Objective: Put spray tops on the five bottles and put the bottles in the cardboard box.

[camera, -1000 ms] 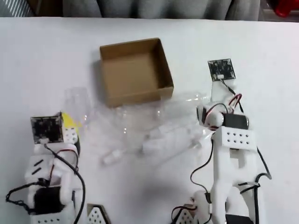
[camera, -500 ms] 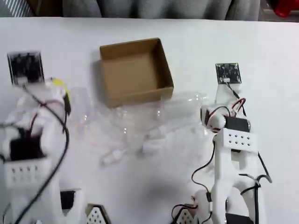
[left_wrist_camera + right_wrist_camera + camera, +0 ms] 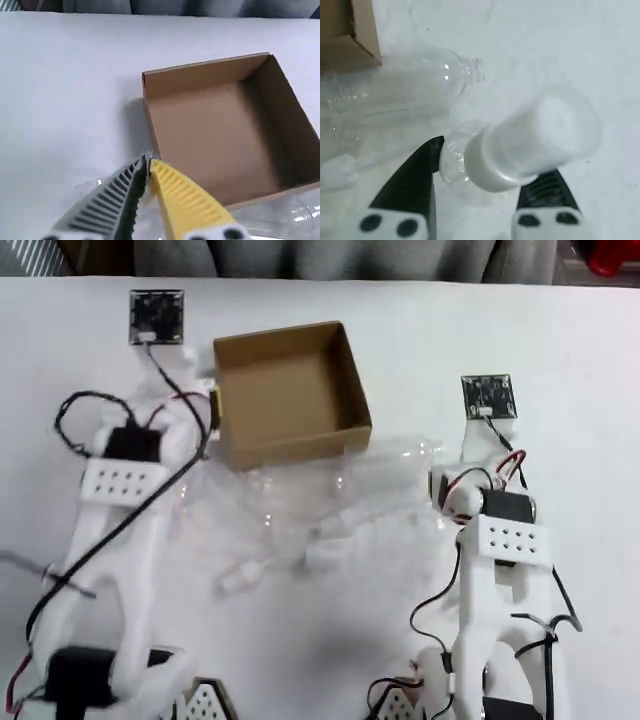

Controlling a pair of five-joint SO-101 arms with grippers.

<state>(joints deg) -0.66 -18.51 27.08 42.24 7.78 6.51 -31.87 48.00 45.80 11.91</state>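
The right hand has its fingers around a clear bottle with its white spray top (image 3: 540, 135) already on, with another bottle (image 3: 445, 75) lying just ahead; the left hand (image 3: 148, 162), pressed together, hangs beside the cardboard box (image 3: 200, 75).

No text, label, number or sign can be read. The cardboard box (image 3: 290, 445) has plain brown walls, the clear bottles (image 3: 385, 465) bear no legible print, and any markings on the arms' small circuit boards (image 3: 157, 316) are too small to read.
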